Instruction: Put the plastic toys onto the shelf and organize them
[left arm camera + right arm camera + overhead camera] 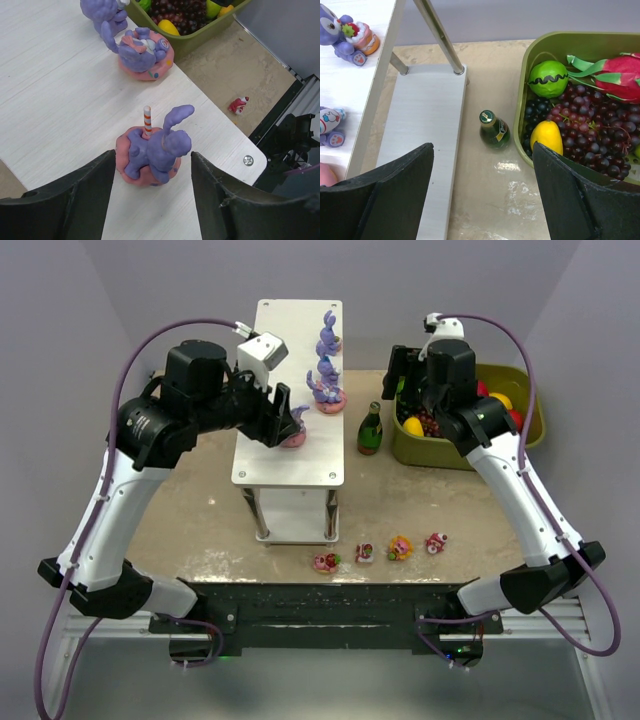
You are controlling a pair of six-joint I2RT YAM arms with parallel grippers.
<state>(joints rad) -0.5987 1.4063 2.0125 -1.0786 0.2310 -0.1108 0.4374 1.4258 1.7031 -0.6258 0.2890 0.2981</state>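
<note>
A: Left side first. How did the left fingers (75, 195) stand?

B: Spread wide, one on each side of the purple long-eared plastic bunny on a round pink base (150, 157), gripping nothing. It stood on the pale rectangular top board of the two-tier metal-legged shelf (60, 100), near a corner screw.

A: Orientation?

B: Upright, long axis vertical, base flat on the board. One ear slanted toward the board's bin-side edge, and a red-and-white striped stick rose beside it. Three more purple bunnies (325, 385) stood farther back along the board.

A: Step in hand?

B: Judged as placing. To do it well, lift straight up with the fingers kept wide, so neither clips the ear or base.

A: Rightward?

B: Four small pink, red and yellow plastic pieces (400, 547) lay on the worktop (200, 530) before the shelf, not yet shelved. The right fingers (580, 200) were wide and empty above the dark green glass bottle (493, 131), beside the olive-green fruit bin (590, 42).
</note>
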